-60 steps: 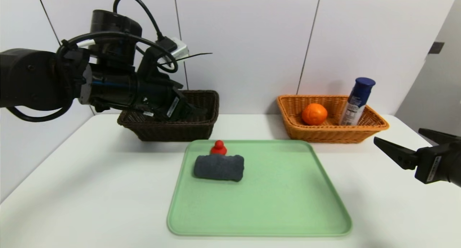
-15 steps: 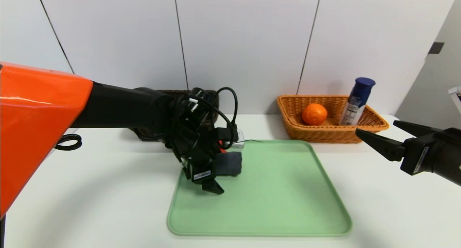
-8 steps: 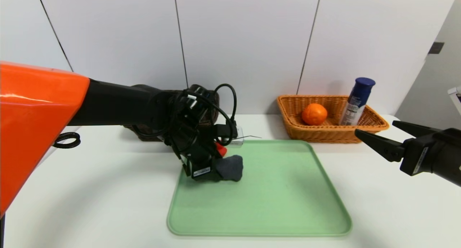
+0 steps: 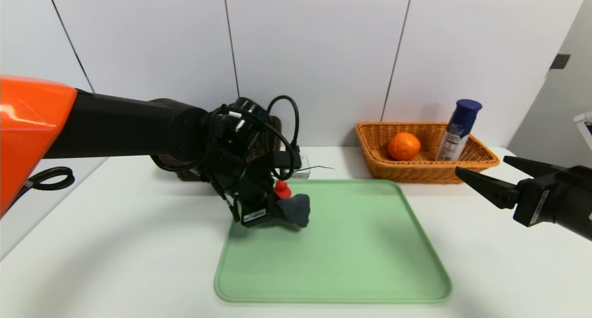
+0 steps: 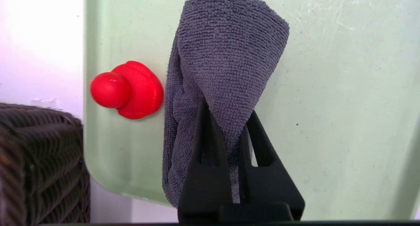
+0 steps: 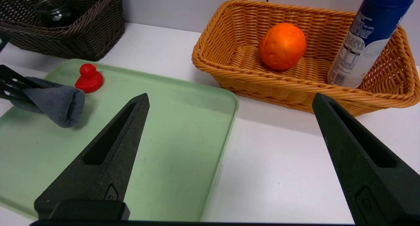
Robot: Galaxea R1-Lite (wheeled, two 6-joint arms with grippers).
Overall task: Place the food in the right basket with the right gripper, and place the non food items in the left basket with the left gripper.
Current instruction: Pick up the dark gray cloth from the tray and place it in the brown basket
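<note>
Left tool [image 5: 226,121]: black tapered fingers [image 5: 205,144] clenched on one end of the rolled dark grey terry towel [image 5: 226,65]; fabric bunched and pinched narrow between them, free end flaring out past the tips; in the head view the towel [image 4: 293,208] hangs from the left tool [image 4: 273,211] over the far left corner of the tray, its free end low, whether touching the surface cannot be told.

Small red plastic duck-like figure [image 5: 129,89] stands just beside the towel, on the pale green rounded-corner plastic tray [image 4: 351,262], near its far left rim; figure and towel not clearly touching.

Dark brown woven wicker basket [image 6: 65,32] sits on the white table [image 4: 115,262] behind the tray's left corner, mostly hidden by the left arm in the head view; a small clear glass jar [image 6: 54,11] sits inside it.

Right tool [image 6: 229,121]: released, its two black pointed fingers spread wide, hovering at the table's right side, well apart from the tray's contents, holding nothing; seen at the right edge of the head view [image 4: 490,177].

Light orange woven wicker basket [image 4: 481,163] stands at the far right of the table; inside, a round orange fruit [image 4: 403,146] and an upright white spray can with a dark blue cap [image 4: 459,129] leaning by the right wall.
</note>
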